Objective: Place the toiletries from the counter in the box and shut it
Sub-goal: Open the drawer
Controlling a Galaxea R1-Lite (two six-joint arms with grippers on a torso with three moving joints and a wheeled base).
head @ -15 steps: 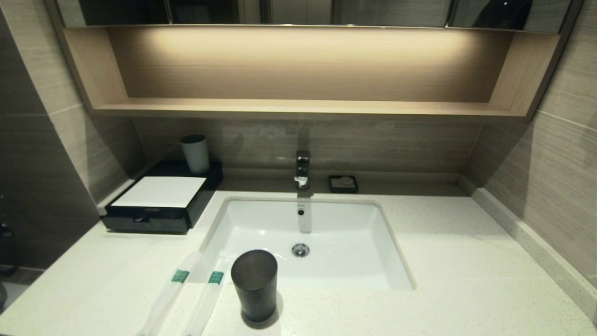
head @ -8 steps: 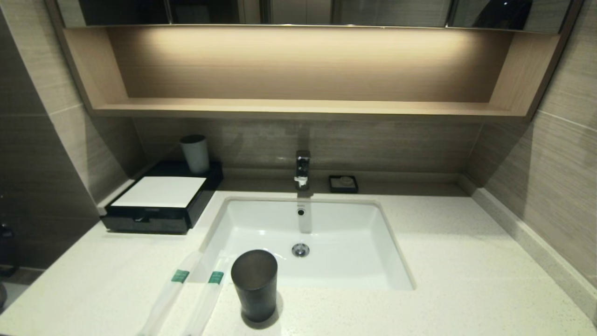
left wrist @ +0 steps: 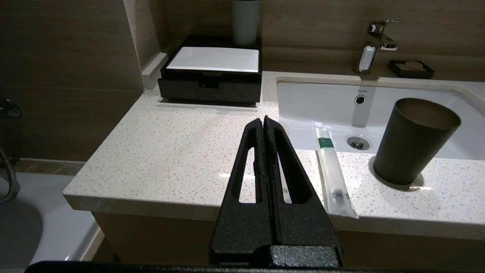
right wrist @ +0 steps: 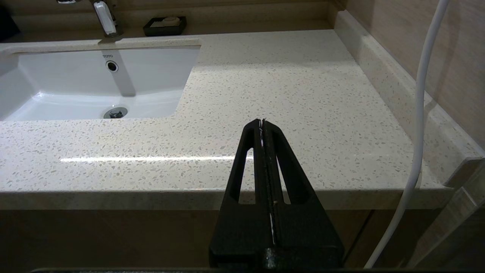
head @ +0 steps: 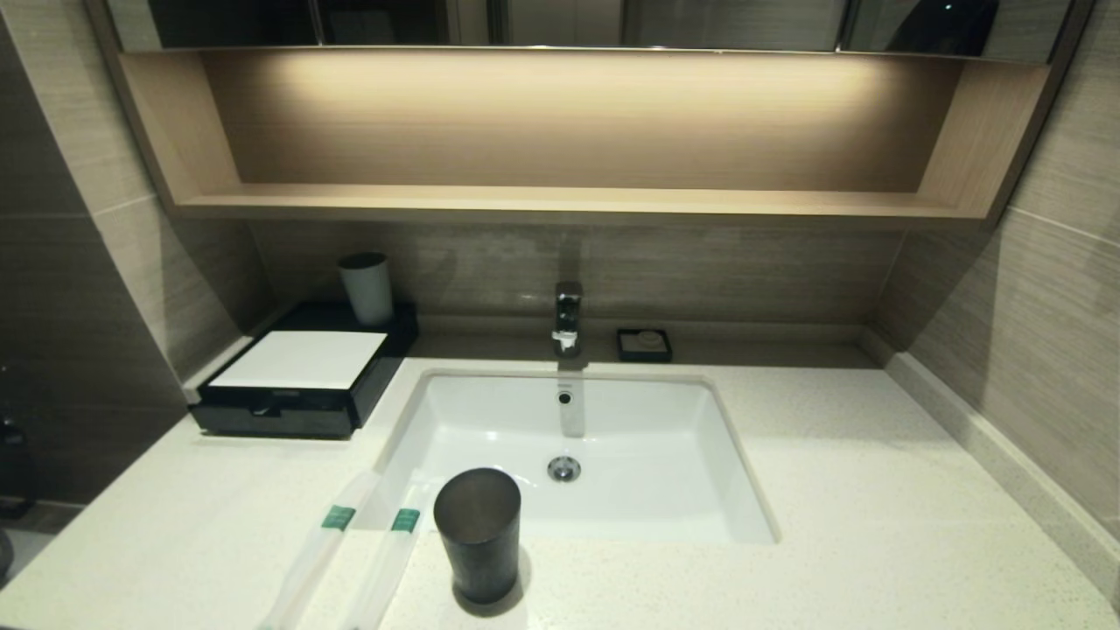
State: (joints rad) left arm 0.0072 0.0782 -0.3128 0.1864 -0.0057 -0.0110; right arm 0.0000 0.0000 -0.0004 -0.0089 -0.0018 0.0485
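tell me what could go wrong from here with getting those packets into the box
The two packets lie close beside the dark cup; reaching in could tip it toward the basin. Both overhang the counter edge, so a nudge might drop them. The box drawer looks shut, and both grippers are shut.

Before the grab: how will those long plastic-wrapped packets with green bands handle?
The long translucent plastic-wrapped packets, near ends overhanging the pale speckled stone counter, look thin and light, so probably floppy. The glossy wrap may slip in a pincer. A push would likely slide them, not roll them.
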